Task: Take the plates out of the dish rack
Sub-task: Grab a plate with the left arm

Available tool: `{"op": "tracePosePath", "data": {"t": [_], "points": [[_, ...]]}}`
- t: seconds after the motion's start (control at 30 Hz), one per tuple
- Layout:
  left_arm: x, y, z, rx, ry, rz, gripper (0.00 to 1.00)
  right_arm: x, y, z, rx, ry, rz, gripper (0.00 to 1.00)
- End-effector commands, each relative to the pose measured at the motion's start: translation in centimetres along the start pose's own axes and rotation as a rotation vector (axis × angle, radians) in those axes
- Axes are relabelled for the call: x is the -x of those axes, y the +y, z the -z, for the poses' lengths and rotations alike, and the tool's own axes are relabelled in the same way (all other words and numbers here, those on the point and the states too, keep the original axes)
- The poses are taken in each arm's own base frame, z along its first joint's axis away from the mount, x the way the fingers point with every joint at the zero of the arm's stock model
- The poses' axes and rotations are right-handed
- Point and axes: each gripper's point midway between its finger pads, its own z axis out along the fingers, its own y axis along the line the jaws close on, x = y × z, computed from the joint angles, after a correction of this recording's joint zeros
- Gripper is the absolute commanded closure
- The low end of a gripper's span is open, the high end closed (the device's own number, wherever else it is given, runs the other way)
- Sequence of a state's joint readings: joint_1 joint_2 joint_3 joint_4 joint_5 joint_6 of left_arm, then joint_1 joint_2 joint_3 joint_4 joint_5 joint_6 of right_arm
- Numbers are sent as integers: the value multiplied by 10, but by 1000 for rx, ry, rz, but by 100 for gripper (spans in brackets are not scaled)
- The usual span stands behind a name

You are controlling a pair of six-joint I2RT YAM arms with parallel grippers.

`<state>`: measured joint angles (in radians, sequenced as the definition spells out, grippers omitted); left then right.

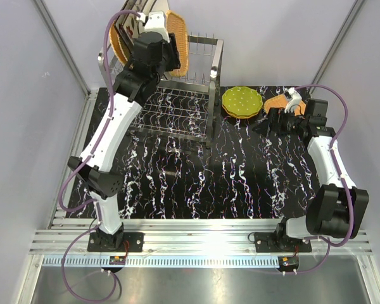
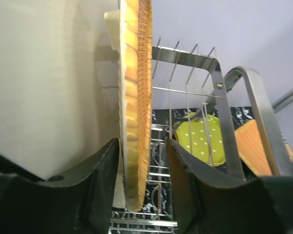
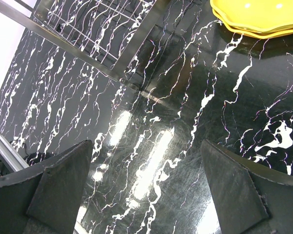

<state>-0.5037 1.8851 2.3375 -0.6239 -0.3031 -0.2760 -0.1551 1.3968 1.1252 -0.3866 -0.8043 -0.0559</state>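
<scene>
The dish rack, upper left in the top view, holds a wicker plate and a cream plate standing up. The left gripper sits around the wicker plate with a small gap, not squeezing. Green plates lie stacked right of the rack. The right gripper gapes wide, empty.

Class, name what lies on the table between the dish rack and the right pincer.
Green dotted plates, stacked flat, lie between dish rack and right pincer; an orange wicker plate sits beside the pincer. The top view shows this.
</scene>
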Motion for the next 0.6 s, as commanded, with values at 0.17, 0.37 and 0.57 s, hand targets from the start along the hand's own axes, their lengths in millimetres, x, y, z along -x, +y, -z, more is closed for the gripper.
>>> {"op": "tracePosePath", "data": {"t": [0.17,0.37,0.57], "points": [[21,20,-16,84,-105,-98,64,17,10,6,12,-52,39,0],[39,20,-15,84,-169,-154,90,18,10,6,12,-54,29,0],[66,13,-8,57,-264,-159,100,22,11,6,13,-63,30,0]]}}
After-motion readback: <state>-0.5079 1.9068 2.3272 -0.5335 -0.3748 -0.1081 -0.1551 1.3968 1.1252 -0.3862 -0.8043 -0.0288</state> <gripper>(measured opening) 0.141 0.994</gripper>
